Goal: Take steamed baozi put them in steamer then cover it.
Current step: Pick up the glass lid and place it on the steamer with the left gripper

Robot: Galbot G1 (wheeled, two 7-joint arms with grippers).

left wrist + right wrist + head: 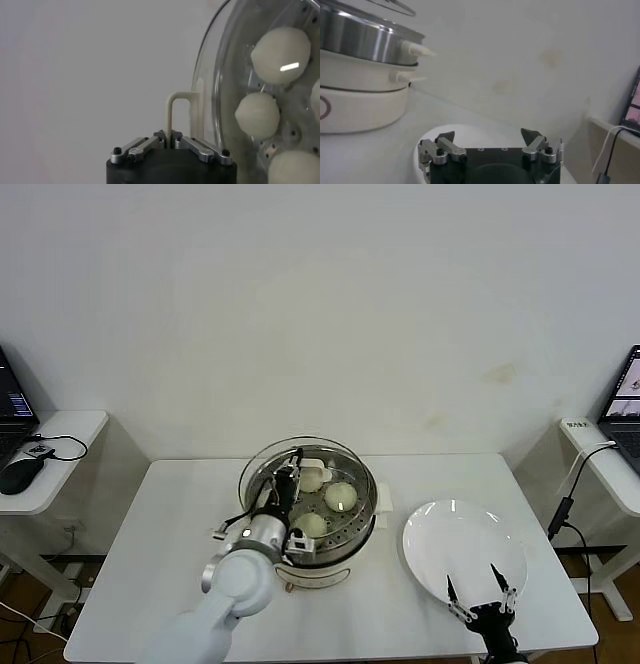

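The steamer stands at the table's middle on its white base. Four baozi show inside on the perforated tray. My left gripper is shut on the cream-white handle of the glass cover. It holds the cover over the pot. I cannot tell if the cover rests on the rim. In the left wrist view the baozi show through the glass. My right gripper is open and empty near the table's front right.
An empty white plate lies right of the steamer, just beyond my right gripper; it also shows in the right wrist view, with the steamer to one side. Side desks with laptops flank the table.
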